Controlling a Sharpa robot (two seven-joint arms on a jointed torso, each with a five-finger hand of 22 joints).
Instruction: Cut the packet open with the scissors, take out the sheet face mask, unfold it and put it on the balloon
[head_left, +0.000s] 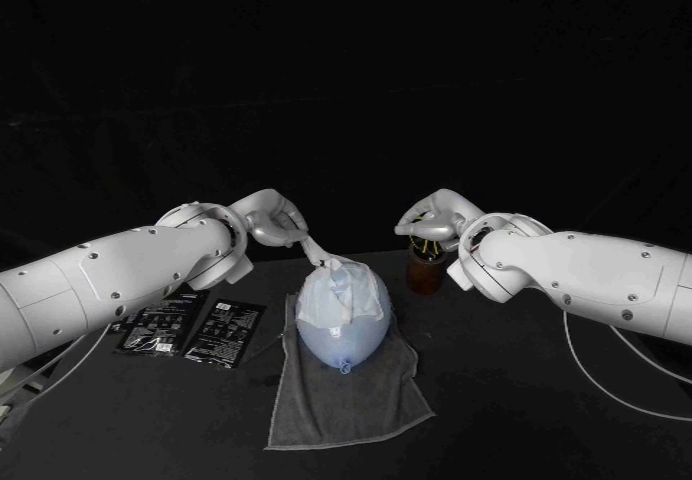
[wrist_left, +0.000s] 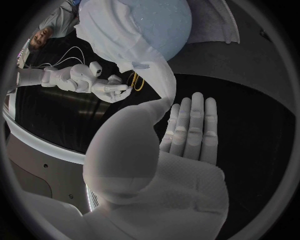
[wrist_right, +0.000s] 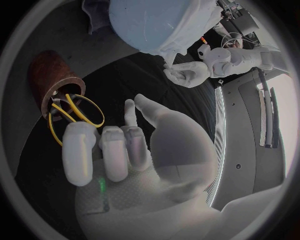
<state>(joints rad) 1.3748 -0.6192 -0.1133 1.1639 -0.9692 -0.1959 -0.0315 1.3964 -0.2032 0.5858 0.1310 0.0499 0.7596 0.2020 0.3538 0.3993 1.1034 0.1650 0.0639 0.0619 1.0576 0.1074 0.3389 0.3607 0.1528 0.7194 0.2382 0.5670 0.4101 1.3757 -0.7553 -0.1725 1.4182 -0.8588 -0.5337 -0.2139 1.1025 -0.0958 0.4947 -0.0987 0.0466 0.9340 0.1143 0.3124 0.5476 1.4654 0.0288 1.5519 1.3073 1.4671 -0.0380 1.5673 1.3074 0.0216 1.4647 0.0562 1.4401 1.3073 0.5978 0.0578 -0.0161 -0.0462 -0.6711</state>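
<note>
**Left hand**: raised beyond the balloon's far end. One corner of the sheet face mask is pinched at the thumb, and the other fingers are laid out straight.

**Mask:** drawn in a taut strip from that pinch down to the balloon. The balloon's far end is draped by it and the near end is left bare.

**Balloon:** laid lengthwise on a grey towel.

**Right hand**: held off the balloon's far right. Most fingers are curled in and nothing is gripped.

**Scissors**: stood in a brown cup just beside that hand, yellow handles up.

**Two black packets**: laid flat to the balloon's left, off the towel.

**Risks, as judged:**
- The balloon is steadied by nothing, so it could be rolled or dragged along the towel by too firm a pull on the strip.
- The corner could be lost from so slight a pinch, and the sheet left bunched at the far end.
- If slack is given unevenly, the mask may be folded on itself and the face left only partly covered.
</note>
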